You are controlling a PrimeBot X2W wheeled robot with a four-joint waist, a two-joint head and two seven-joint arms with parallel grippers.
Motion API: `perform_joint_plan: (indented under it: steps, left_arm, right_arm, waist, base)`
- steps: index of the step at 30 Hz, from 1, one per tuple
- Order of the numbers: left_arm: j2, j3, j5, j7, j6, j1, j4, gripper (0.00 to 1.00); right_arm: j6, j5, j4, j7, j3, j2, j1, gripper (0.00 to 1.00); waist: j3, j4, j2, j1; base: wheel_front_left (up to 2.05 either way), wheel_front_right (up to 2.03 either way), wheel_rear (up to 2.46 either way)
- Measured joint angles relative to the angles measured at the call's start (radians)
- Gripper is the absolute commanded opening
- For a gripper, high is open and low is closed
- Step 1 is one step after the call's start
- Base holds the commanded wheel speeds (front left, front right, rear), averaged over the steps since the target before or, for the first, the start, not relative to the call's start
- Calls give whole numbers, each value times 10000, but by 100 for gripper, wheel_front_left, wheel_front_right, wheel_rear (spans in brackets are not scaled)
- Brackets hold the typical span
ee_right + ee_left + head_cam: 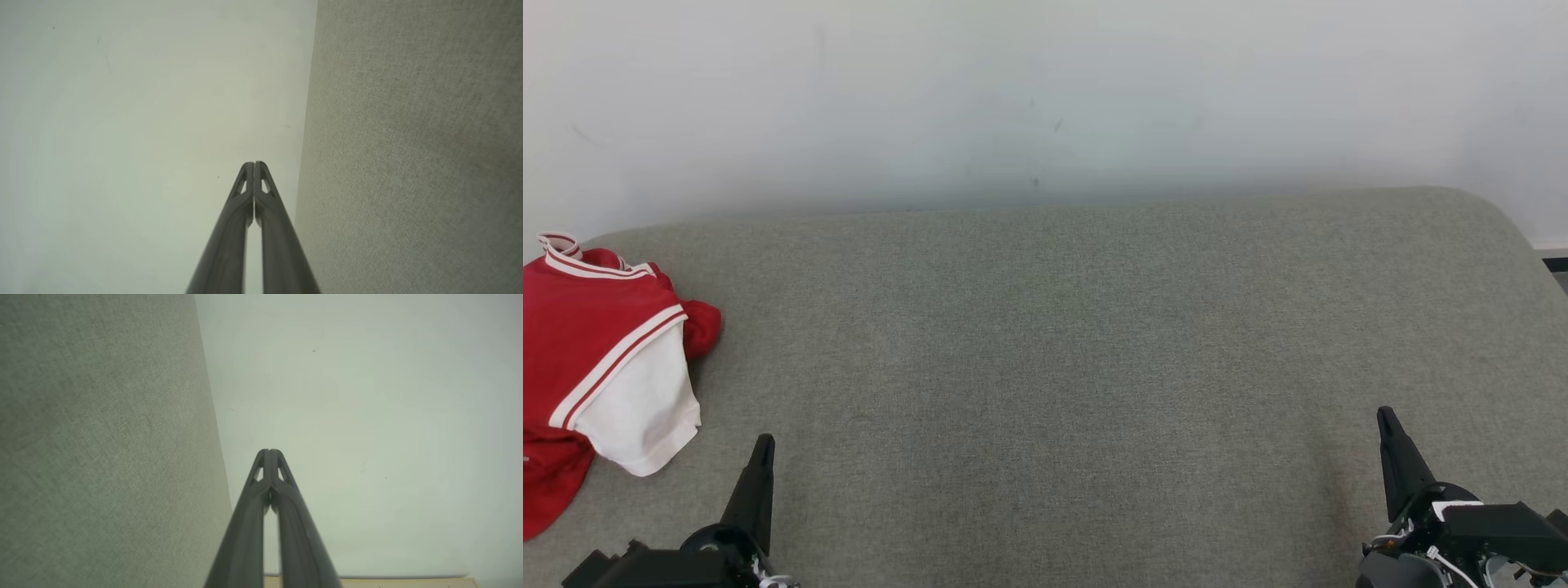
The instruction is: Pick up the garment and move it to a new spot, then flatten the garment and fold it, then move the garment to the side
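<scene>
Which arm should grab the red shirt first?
Probably the left. The shirt lies bunched at the left edge of the cushion, near the left gripper; the right gripper sits far across on the other side.

Grey fabric surface set against a plain white wall.
The surface is covered in grey-green woven cloth, flat and smooth, with rounded far corners; its far edge lies along the wall. The wall is matt white, with a few small dark specks near the middle and a faint scuff at the left. Light is even and diffuse, with soft shade along the wall's foot. Past the right far corner a dark band shows low down; what it is cannot be told. In the left wrist view a tan strip runs along the wall's edge.
</scene>
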Motion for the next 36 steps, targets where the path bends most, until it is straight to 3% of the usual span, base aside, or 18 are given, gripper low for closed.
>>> perform_joint_plan:
  steps: [5, 6, 18, 36]
  left_arm:
    - [0, 0, 0, 0, 0, 0, 0, 0]
    - [-15, -8, 0, -4, 0, 17, 54, 100]
    - [-92, -265, 142, -416, 0, 431, 410, 100]
    - [-81, -414, 2846, -1252, 520, 826, 130, 100]
  right_arm:
    - [0, 0, 0, 0, 0, 0, 0, 0]
    - [0, 0, 54, -8, 4, 4, 21, 100]
    - [0, -295, 499, -420, 462, 54, 369, 100]
    - [0, -3710, 757, -1254, 874, 52, 370, 100]
  waist:
    - [0, 0, 0, 0]
    - [0, 0, -1, 0]
    - [-127, -27, -1, 0]
    - [-393, -29, 0, 2]
  base:
    - [0, 0, 0]
    - [0, 0, 0]
    - [0, 0, 0]
    - [0, 0, 0]
